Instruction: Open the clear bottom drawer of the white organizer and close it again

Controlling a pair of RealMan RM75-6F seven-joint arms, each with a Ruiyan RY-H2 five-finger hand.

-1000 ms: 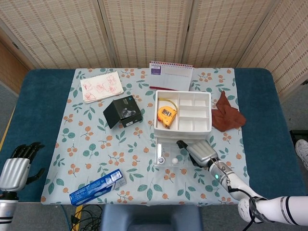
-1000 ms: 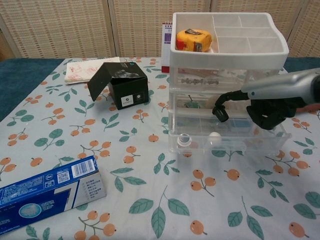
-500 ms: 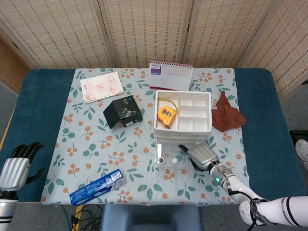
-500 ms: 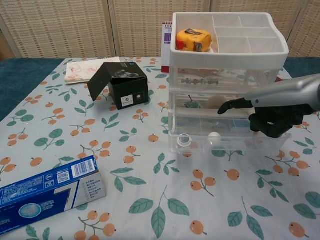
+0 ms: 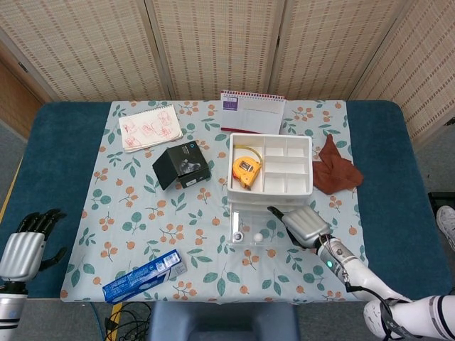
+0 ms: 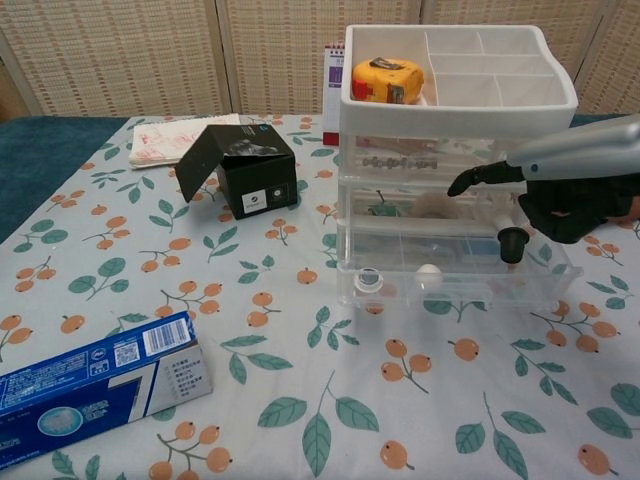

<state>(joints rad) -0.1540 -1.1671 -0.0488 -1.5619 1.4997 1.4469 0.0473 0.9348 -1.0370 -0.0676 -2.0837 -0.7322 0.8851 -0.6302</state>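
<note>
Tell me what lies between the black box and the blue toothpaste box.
Only bare floral tablecloth lies between the black box and the toothpaste box; the head view shows it.

The clear bottom drawer [image 6: 455,283] of the white organizer [image 6: 450,120] stands pulled out, a small white ball [image 6: 430,271] inside. The right hand [image 6: 560,195] hovers above its right end — fingers apart — holding nothing.

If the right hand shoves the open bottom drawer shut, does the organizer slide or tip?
Probably slides before tipping: the white organizer sits on smooth tablecloth, with a tape measure on top and a few small things in its drawers. The bottom drawer is low, so tipping seems unlikely.
</note>
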